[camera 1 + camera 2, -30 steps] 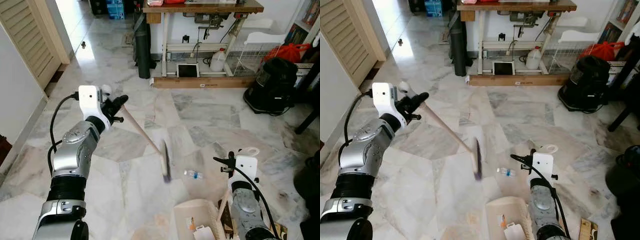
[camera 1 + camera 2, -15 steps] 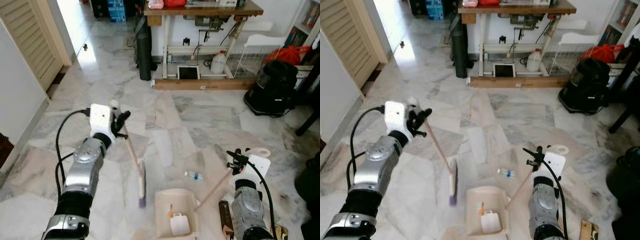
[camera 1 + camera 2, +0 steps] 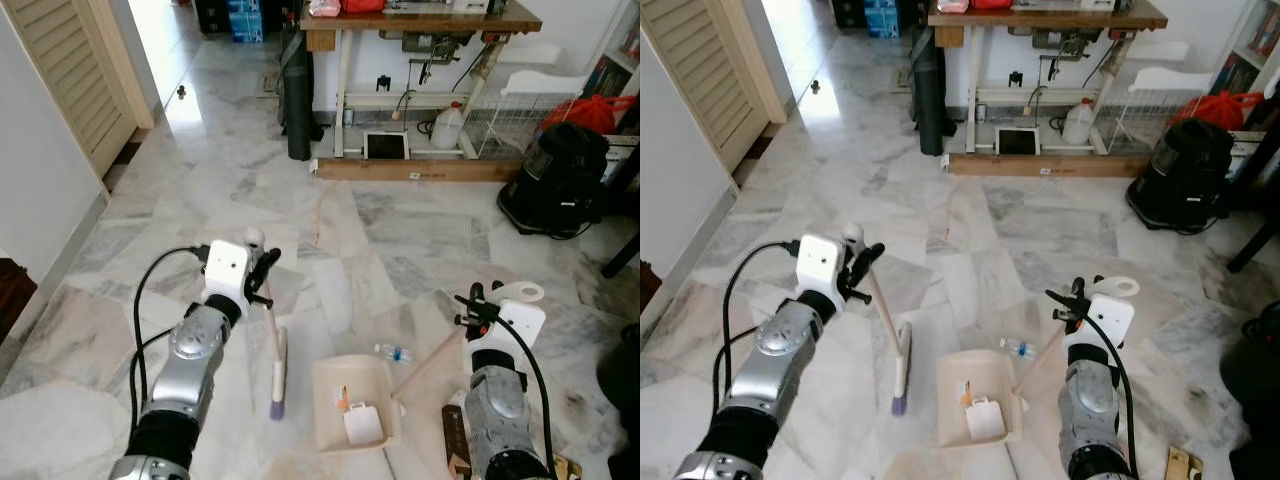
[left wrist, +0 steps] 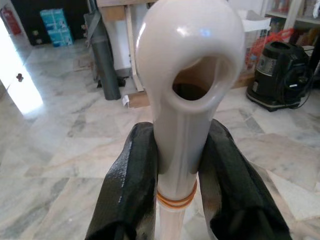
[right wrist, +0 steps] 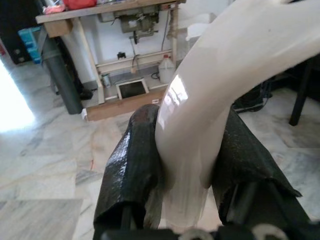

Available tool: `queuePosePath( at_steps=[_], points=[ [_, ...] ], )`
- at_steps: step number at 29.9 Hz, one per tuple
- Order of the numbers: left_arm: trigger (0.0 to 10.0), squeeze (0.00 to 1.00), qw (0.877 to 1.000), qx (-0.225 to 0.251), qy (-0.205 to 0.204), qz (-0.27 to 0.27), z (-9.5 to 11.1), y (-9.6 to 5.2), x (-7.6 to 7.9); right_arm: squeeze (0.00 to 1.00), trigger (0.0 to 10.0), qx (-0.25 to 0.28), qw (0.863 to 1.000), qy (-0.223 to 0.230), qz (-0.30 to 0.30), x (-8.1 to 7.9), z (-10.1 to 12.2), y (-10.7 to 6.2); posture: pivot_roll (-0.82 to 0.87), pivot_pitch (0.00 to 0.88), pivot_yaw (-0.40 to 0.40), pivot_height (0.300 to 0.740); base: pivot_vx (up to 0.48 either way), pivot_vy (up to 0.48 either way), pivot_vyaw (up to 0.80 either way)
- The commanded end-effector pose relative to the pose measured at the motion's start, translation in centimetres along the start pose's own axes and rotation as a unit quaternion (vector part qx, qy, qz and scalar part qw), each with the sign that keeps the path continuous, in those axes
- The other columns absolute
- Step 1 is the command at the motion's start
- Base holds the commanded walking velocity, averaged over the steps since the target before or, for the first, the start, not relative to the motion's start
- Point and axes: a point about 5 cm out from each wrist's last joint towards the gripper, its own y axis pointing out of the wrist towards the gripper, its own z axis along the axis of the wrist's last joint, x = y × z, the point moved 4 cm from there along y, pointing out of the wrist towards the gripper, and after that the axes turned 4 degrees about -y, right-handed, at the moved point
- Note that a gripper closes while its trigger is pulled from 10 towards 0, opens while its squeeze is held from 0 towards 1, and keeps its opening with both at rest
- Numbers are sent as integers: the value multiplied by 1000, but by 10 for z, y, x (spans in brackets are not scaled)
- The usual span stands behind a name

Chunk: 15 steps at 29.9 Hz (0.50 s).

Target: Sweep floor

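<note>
My left gripper (image 3: 262, 274) is shut on the cream handle of a short broom (image 3: 275, 365). The broom slants down to its purple-tipped bristles on the marble floor, just left of the dustpan. My right gripper (image 3: 476, 306) is shut on the cream handle of the dustpan (image 3: 348, 405), which rests flat on the floor between my arms. Inside the pan lie a white scrap and a small orange bit. A small clear bottle (image 3: 396, 353) lies on the floor right beside the pan's far right corner. In the left wrist view the black fingers (image 4: 132, 185) clamp the broom handle (image 4: 182, 100).
A wooden sewing table (image 3: 420, 20) stands at the back with a jug (image 3: 450, 128) and a tablet-like panel (image 3: 386, 146) under it. A black vacuum cleaner (image 3: 555, 180) sits at the right. A louvred door (image 3: 75, 80) and a wall close off the left.
The camera has tilted and shifted. The broom head swept left and toward me, from near the bottle to the pan's left side. The dustpan slid left and forward into the middle.
</note>
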Motion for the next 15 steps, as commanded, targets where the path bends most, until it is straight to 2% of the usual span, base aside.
queuePosePath(
  at_steps=[1, 4, 10, 15],
  points=[
    [10000, 0, 1000, 21, 11, 19, 7, 1, -6, 0, 10000, 33, 999, 10, -3, 0, 18, 9, -52, 0, -2, 740, 0, 0, 0],
    [10000, 0, 998, 37, 7, 42, 10, 2, -9, 0, 10000, 42, 999, 12, -3, 0, 24, 13, -60, 0, 5, 740, 0, 0, 0],
    [10000, 0, 998, 44, 10, 37, 17, 10, -7, 0, 10000, 51, 998, 14, -20, 4, 32, 18, -73, 0, 28, 740, 0, 0, 0],
    [10000, 0, 998, 49, 11, 35, 20, 16, -7, 0, 10000, 60, 998, 24, -24, 3, 34, 17, -72, 0, 35, 740, 0, 0, 753]
  ],
)
